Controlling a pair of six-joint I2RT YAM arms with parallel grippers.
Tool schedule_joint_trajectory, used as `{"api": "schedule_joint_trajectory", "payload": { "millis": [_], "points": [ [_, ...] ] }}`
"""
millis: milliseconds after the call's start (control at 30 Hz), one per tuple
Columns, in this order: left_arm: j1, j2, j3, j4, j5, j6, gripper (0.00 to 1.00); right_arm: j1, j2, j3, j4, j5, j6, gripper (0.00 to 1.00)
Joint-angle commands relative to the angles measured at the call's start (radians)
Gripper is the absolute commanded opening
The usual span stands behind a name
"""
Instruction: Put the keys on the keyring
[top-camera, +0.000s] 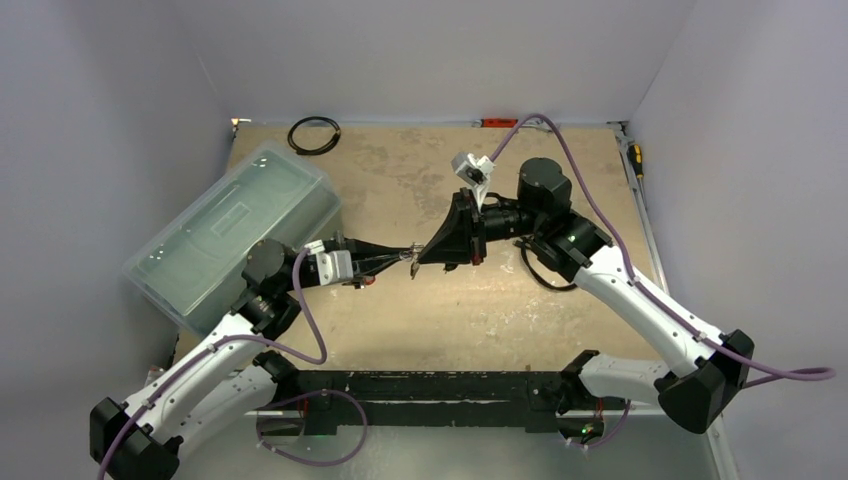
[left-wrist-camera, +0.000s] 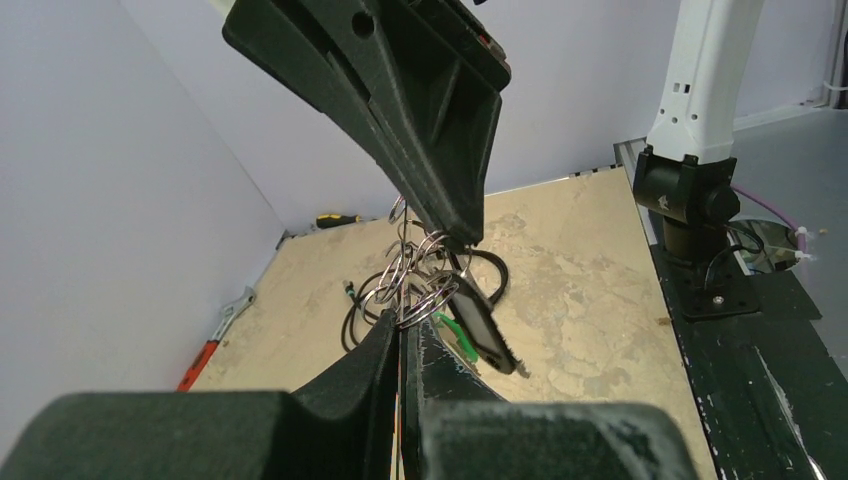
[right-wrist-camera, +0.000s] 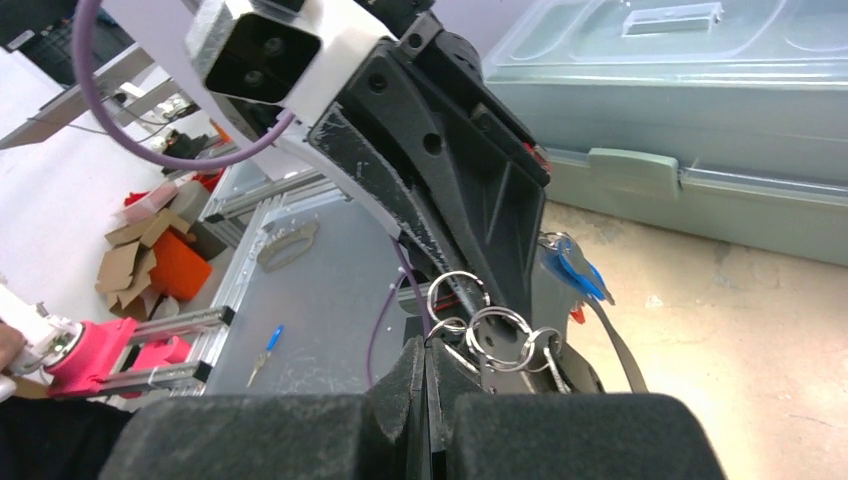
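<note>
Over the tan table (top-camera: 400, 180), the black left fingers (left-wrist-camera: 370, 365) and black right fingers (right-wrist-camera: 400, 385), each pressed together on the tangled silvery metal keyring (right-wrist-camera: 497, 330) between their tips, are best held steady so the small plastic-tagged keys (left-wrist-camera: 485, 335) hanging just below can be slid on.

Inventory, non-task items:
- Wooden tabletop (top-camera: 400, 170), stained and scuffed.
- Translucent lidded storage box (top-camera: 230, 235), sat at the left side.
- Black coiled cable ring (top-camera: 314, 134), lay at the far edge.
- Loose black cable (top-camera: 537, 278), lay right of centre.
- Yellow-handled screwdriver (top-camera: 634, 160), lay along the right rim.
- Red-handled wrench (left-wrist-camera: 215, 335), lay beside the wall.
</note>
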Motion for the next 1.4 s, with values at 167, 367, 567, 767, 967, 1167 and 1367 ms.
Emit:
{"api": "schedule_joint_trajectory", "payload": {
  "millis": [167, 367, 567, 767, 967, 1167, 1367],
  "points": [
    [-0.007, -0.014, -0.004, 0.057, -0.010, 0.024, 0.00, 0.015, -0.005, 0.051, -0.007, 0.120, -0.016, 0.00],
    [-0.007, -0.016, -0.004, 0.052, -0.011, 0.028, 0.00, 0.019, -0.003, 0.052, -0.016, 0.135, -0.026, 0.00],
    [-0.006, -0.019, -0.004, 0.045, -0.013, 0.036, 0.00, 0.029, -0.001, 0.067, -0.023, 0.110, -0.029, 0.00],
    [-0.007, -0.023, -0.004, 0.038, -0.020, 0.044, 0.00, 0.038, -0.008, 0.084, -0.034, 0.078, -0.027, 0.00],
    [-0.008, -0.026, -0.004, 0.033, -0.033, 0.047, 0.00, 0.064, -0.001, 0.097, -0.058, 0.070, -0.029, 0.00],
    [-0.007, -0.032, -0.004, 0.025, -0.057, 0.056, 0.00, 0.087, 0.012, 0.106, -0.056, 0.098, -0.011, 0.00],
    [-0.008, -0.040, -0.004, 0.016, -0.086, 0.066, 0.00, 0.123, 0.032, 0.118, -0.014, 0.157, 0.036, 0.00]
  ]
}}
